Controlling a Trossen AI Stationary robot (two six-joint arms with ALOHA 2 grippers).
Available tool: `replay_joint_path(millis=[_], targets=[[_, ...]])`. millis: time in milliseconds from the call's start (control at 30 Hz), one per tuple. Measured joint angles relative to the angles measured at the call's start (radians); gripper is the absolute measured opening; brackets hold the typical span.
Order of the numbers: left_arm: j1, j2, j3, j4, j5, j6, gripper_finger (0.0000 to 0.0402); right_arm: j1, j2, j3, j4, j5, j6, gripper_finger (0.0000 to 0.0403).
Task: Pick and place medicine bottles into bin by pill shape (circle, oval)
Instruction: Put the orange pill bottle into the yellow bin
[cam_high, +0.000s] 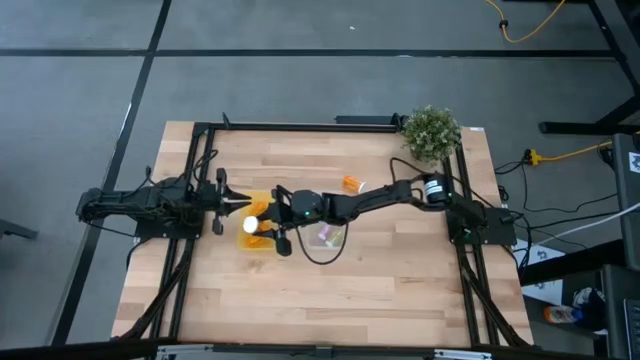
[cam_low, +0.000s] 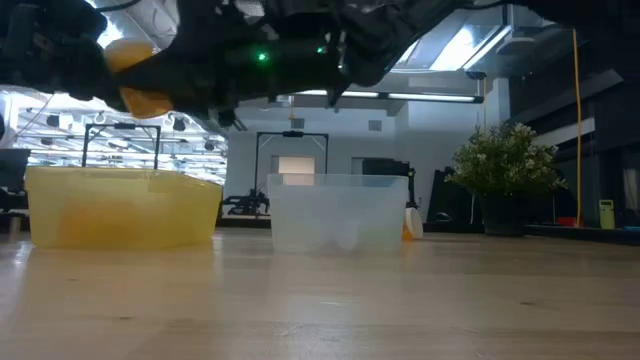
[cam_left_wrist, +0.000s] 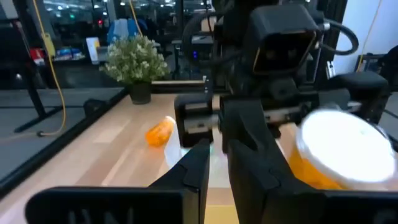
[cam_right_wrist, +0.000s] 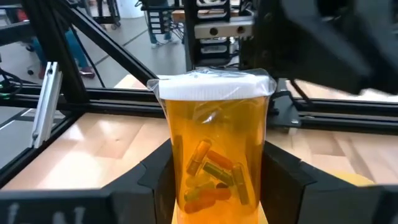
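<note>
One translucent orange, white-capped pill bottle (cam_right_wrist: 214, 146) sits clamped in the right gripper (cam_high: 268, 232), directly above the translucent yellow rectangular tray (cam_low: 120, 205); left gripper (cam_high: 222, 201) beside it, state indeterminate.

No text, label, brand or number can be read on any thing in these pictures.

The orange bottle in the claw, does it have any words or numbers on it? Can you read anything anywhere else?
No readable words, numbers or signs in any view.
Orange bottle held in the right claw: no label showing, only capsule-shaped pills through its side.
Yellow bin and clear bin: no writing.
Bottle lying on the table: too blurred to tell.
Background room signs: too small and blurred to read.
</note>
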Motion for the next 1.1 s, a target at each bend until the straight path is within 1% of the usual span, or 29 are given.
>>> replay_joint_path(millis=[133,233,300,567,900,1100], targets=[[0.000,0.000,-0.029,0.025,0.007,-0.006,0.0050,0.001,0.031,0.050,-0.033,-0.005,0.002,0.0175],[0.000,-0.001,-0.070,0.119,0.016,-0.035,0.0050,0.001,0.030,0.056,-0.054,-0.005,0.001,0.0175],[0.000,0.000,-0.082,0.152,0.016,-0.030,0.0050,0.001,0.030,0.056,-0.060,-0.005,0.002,0.0175],[0.000,0.017,-0.082,0.149,0.037,-0.026,0.0050,0.007,0.029,0.056,-0.068,-0.005,0.001,0.0177],[0.000,0.029,-0.082,0.149,0.032,-0.026,0.0050,0.007,0.028,0.056,-0.067,-0.006,0.028,0.0227],[0.000,0.029,-0.082,0.149,0.031,-0.026,0.0050,0.007,0.028,0.055,-0.067,-0.005,0.026,0.0233]])
